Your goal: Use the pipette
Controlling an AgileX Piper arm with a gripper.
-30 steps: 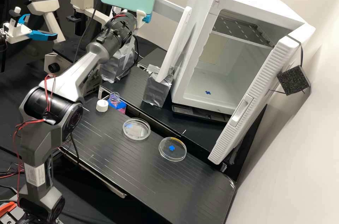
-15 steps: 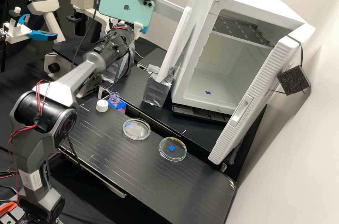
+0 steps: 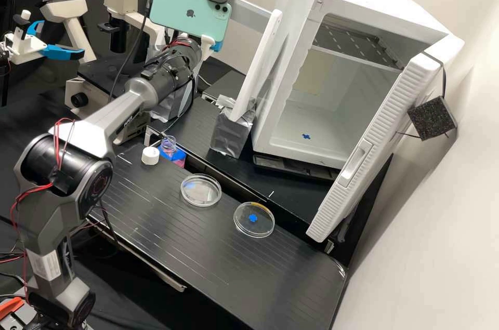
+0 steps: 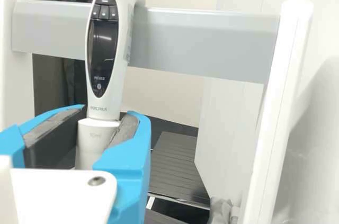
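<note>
Pipette in the wrist view stands nearly upright in front of the rack's grey bar, clamped in the gripper. In the high view the bottle is open on the left with its cap beside it, and two dishes lie to the right; so uncapping and gripping look done, but whether liquid has been drawn or dispensed I cannot tell, and either the pipetting or just the hanging-up on the rack may be left.
</note>
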